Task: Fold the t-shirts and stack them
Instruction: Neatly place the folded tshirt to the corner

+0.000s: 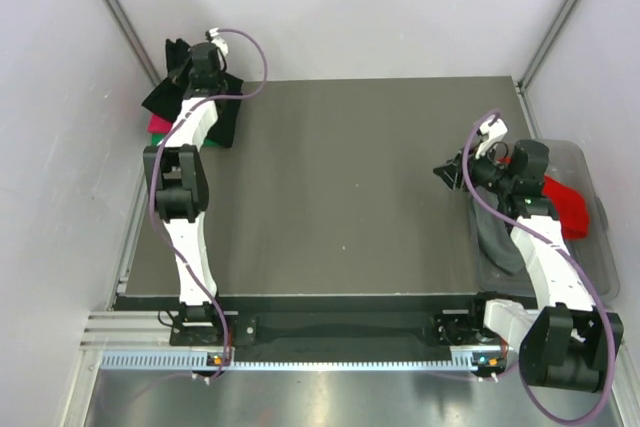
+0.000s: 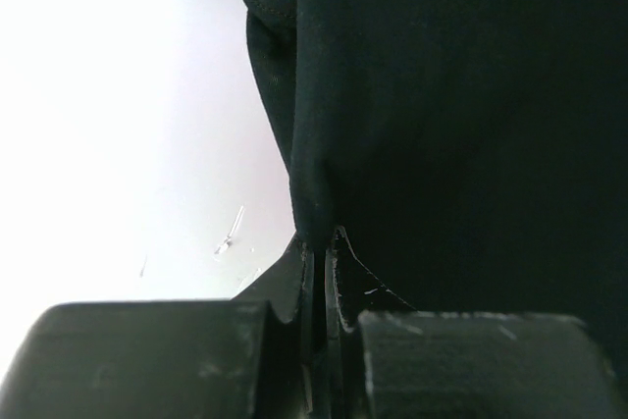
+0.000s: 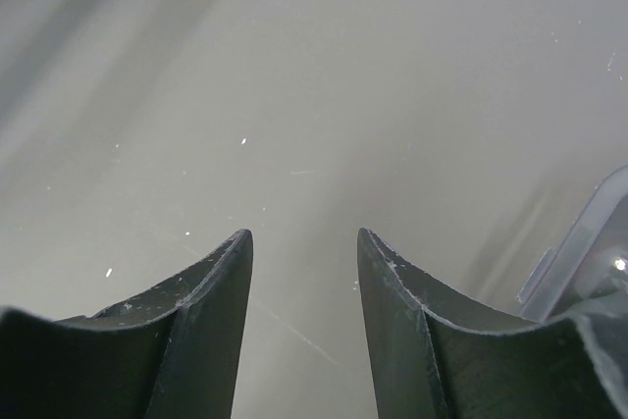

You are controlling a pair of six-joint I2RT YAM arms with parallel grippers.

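Note:
A black t-shirt [image 1: 170,92] lies bunched at the table's far left corner, on top of a pink-red tee [image 1: 155,124] and a green tee [image 1: 160,137]. My left gripper [image 1: 192,69] is over this pile. In the left wrist view the left gripper [image 2: 319,239] is shut on a fold of the black t-shirt [image 2: 442,125]. My right gripper [image 1: 448,169] is open and empty well above the table near its right side. The right wrist view shows the right gripper [image 3: 304,237] with bare table between the jaws. A red tee [image 1: 570,202] and a grey tee [image 1: 495,232] lie in the bin.
A clear plastic bin [image 1: 598,247] stands on the table's right side; its corner shows in the right wrist view [image 3: 579,252]. White walls close in the table [image 1: 340,187] on the left, back and right.

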